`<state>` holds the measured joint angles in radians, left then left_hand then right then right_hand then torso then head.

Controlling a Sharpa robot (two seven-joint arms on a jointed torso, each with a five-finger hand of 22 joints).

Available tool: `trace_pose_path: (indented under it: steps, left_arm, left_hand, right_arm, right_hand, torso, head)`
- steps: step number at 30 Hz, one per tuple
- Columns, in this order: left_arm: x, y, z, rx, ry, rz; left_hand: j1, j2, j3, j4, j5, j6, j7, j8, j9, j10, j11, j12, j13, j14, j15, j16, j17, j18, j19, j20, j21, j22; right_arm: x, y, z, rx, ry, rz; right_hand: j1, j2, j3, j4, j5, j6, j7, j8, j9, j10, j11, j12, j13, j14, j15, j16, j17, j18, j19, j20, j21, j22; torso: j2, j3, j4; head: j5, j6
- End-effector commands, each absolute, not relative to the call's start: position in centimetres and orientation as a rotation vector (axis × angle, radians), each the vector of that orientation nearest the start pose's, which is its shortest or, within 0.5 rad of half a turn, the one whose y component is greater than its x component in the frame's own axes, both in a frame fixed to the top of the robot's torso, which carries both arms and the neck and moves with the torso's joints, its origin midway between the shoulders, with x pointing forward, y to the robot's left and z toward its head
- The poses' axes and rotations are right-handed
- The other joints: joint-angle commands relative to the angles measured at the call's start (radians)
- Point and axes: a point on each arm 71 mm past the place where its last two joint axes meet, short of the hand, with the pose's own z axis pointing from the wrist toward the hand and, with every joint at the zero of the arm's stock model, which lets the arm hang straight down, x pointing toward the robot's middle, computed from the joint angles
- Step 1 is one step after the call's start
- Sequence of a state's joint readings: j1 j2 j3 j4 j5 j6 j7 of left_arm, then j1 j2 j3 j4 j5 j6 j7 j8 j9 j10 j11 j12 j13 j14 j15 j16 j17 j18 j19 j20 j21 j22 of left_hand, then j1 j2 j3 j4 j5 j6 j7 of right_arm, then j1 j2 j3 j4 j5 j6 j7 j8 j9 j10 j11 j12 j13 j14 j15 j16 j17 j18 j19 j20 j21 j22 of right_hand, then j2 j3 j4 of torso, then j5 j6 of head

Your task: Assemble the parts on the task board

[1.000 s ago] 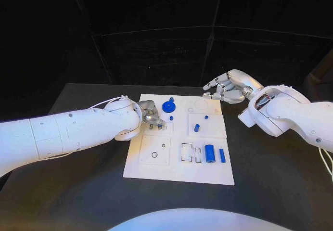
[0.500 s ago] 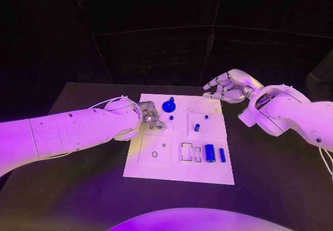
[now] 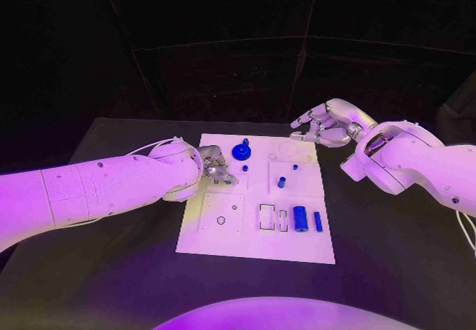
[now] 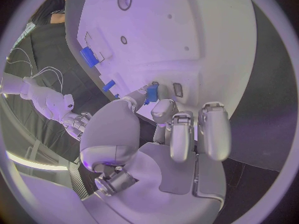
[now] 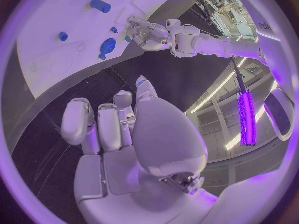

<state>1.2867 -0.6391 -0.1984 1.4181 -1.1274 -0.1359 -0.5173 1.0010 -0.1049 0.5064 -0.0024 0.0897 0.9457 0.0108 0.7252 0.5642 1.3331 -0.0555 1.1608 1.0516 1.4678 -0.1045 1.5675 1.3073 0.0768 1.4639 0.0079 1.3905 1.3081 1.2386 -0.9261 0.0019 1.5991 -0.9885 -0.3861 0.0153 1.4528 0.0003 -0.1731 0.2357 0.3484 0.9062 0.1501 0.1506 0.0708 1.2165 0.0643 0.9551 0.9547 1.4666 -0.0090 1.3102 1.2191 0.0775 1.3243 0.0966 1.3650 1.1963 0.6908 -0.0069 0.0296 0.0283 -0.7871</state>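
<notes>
Your left hand (image 3: 217, 172) pinches a small blue peg (image 4: 151, 92) over the task board's (image 3: 238, 240) left edge; your right hand (image 3: 319, 126) hovers empty, fingers curled, off its far right corner

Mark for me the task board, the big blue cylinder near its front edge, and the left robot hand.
task board (image 3: 213, 237): head view, bare white surface near its front left corner.
big blue cylinder (image 3: 300, 218): head view, middle of its body.
left robot hand (image 3: 217, 168): head view, middle of the silver hand over the board's left edge.

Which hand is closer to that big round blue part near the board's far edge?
The left. The left hand sits over the board just beside the round blue part; the right hand hovers off the board's far right corner, farther away.
</notes>
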Motion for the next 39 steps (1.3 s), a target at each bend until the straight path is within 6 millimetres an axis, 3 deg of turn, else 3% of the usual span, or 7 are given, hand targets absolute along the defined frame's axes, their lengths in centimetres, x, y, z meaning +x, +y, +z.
trace_pose_path:
  steps: [1, 17, 39]
  left_arm:
    - [49.3, 15.3, -23.2, -0.160, 2.147, -0.401]
    - [49.2, 16.1, -23.0, -0.203, 2.203, -0.418]
    - [50.2, 15.6, -22.8, -0.185, 2.218, -0.396]
  left_hand:
    - [0.017, 0.030, 0.024, -0.005, 0.006, 0.000, -0.004, -0.003, -0.003, 0.009, -0.003, 0.005, 0.002, 0.103, -0.008, 0.003, 0.263, -0.020, 0.006, -0.008, 0.004, 0.008]
    - [0.036, 0.050, 0.082, -0.025, 0.008, 0.000, -0.004, -0.001, -0.004, 0.016, -0.004, 0.011, 0.010, 0.103, -0.008, 0.003, 0.263, -0.021, 0.008, -0.009, 0.005, 0.012]
    - [0.023, 0.050, 0.092, -0.023, 0.005, 0.003, -0.003, 0.002, -0.003, 0.017, -0.002, 0.009, 0.008, 0.103, -0.007, 0.003, 0.263, -0.021, 0.008, -0.008, 0.005, 0.014]
  right_arm:
    - [48.4, -22.1, -14.0, 0.254, 1.589, 0.952]
    - [48.5, -22.0, -14.1, 0.254, 1.593, 0.952]
    - [48.5, -21.9, -14.1, 0.252, 1.593, 0.955]
  right_hand:
    - [-0.005, 0.006, -0.006, -0.001, 0.004, -0.006, 0.000, 0.006, -0.002, -0.005, -0.004, -0.007, -0.001, 0.029, -0.006, -0.007, -0.001, 0.008, -0.008, 0.000, -0.006, -0.001]
    - [-0.006, 0.006, -0.007, -0.001, 0.004, -0.006, 0.000, 0.006, -0.002, -0.004, -0.004, -0.006, -0.001, 0.029, -0.006, -0.007, -0.001, 0.008, -0.008, 0.000, -0.007, -0.002]
    - [-0.006, 0.006, -0.007, -0.001, 0.004, -0.006, 0.000, 0.006, -0.002, -0.004, -0.004, -0.006, -0.001, 0.029, -0.006, -0.007, -0.001, 0.008, -0.008, 0.000, -0.007, -0.002]
  torso:
    - [0.001, -0.0003, -0.0004]
    - [0.000, 0.0002, -0.0005]
    - [0.000, 0.0007, -0.0009]
  head:
    - [0.000, 0.000]
    - [0.000, -0.003]
    - [-0.004, -0.003]
